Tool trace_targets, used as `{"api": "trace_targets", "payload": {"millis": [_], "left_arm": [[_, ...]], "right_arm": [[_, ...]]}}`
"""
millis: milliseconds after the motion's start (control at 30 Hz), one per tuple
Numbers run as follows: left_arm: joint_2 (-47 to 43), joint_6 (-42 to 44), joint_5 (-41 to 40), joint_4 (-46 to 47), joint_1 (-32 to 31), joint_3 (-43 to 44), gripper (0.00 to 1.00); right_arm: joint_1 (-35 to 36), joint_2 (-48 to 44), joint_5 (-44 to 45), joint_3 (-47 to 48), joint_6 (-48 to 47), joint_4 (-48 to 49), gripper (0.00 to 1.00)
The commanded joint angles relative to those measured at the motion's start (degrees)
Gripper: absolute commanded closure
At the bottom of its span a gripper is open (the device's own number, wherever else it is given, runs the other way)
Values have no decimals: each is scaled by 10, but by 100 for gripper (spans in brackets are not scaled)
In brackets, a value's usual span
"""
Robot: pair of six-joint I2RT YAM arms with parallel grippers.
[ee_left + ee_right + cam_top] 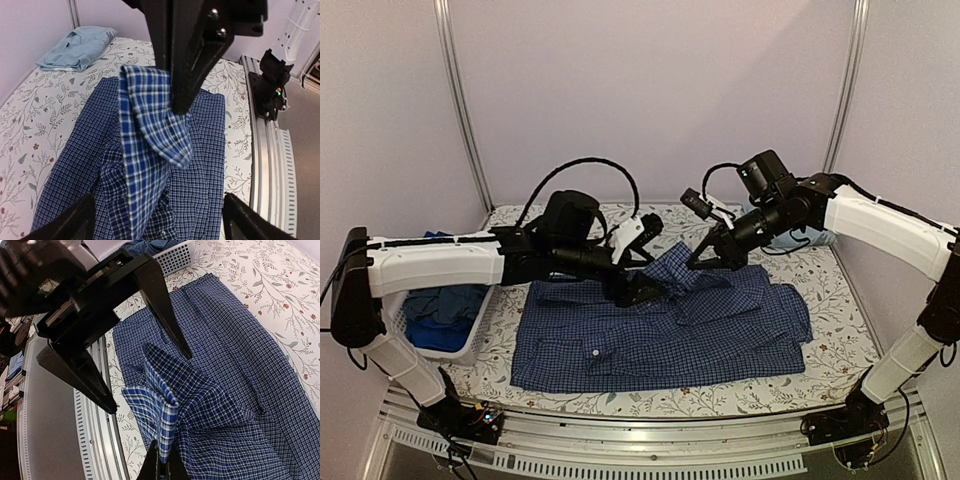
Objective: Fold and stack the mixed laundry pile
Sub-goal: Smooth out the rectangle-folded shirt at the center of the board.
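Your right tool (161,465) has its fingers pressed together on a pinch of the dark blue checked shirt (660,340), holding a fold of the cloth, likely the collar end, up off the rest of the garment. In the right wrist view you see that raised fold stand as a peaked ridge, with its brighter, larger-checked inner face turned toward the near rail. The rest of the shirt lies spread flat in the middle of the surface (820,330). Its body runs left to right, and a white button shows near its left half. Your left tool (151,385) is spread wide and reaches in from the left at the raised fold, opposite the right tool. One of its fingers (162,310) lies on the far side of the ridge and the other on the near side. Nothing is gripped between them, and you cannot tell from these views whether either tip touches the cloth. From the left wrist view the two tools face each other closely, with the lifted flap hanging just below the right tool's tip. A plain light-blue shirt (77,47) lies folded at the far right corner of the surface, well apart from the checked shirt and behind your right arm. At the left edge sits a white basket (176,257) with more blue garments (445,310) bunched inside it, partly hidden under your left arm. The surface itself carries a pale cover printed with leaves and small red flowers.
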Motion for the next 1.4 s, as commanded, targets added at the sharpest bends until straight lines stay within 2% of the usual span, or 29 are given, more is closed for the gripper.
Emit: {"api": "trace_targets", "payload": {"millis": [0, 100, 133, 167, 233, 400, 500, 633, 767, 833, 900, 1000, 1067, 1167, 1367], "left_arm": [[20, 43, -24, 12, -14, 49, 36], [34, 56, 2, -44, -22, 92, 83], [36, 64, 5, -67, -27, 105, 94], [38, 71, 4, -88, -38, 119, 100], [39, 85, 3, -134, -63, 144, 100], [44, 77, -9, -192, -134, 178, 100], [49, 75, -22, -223, -150, 199, 100], [62, 95, -36, -254, -187, 243, 100], [116, 114, -43, -294, -225, 302, 100], [150, 110, -29, -309, -233, 331, 100], [181, 105, -20, -324, -237, 358, 100], [200, 97, -24, -332, -238, 377, 100], [192, 74, -46, -309, -227, 364, 100], [167, -6, -55, -256, -171, 303, 100], [104, -192, -22, -155, -1, 157, 100]], "right_arm": [[1, -27, -11, -13, -11, 4, 100], [2, -43, -6, -24, -8, 10, 98], [1, -53, -6, -30, -3, 13, 96], [2, -61, -5, -35, 1, 17, 94], [2, -83, -6, -49, 11, 24, 87], [2, -134, -5, -81, 38, 44, 82], [1, -163, 0, -87, 63, 47, 58], [-21, -208, 2, -91, 110, 93, 38], [-50, -223, 28, -96, 168, 141, 25], [-61, -201, 51, -102, 188, 148, 24], [-65, -160, 77, -93, 199, 131, 33], [-65, -76, 63, -90, 205, 115, 46], [-65, -33, 63, -91, 207, 113, 49], [-70, -8, 88, -78, 220, 118, 44], [-128, 9, 88, -49, 239, 100, 39]]}}
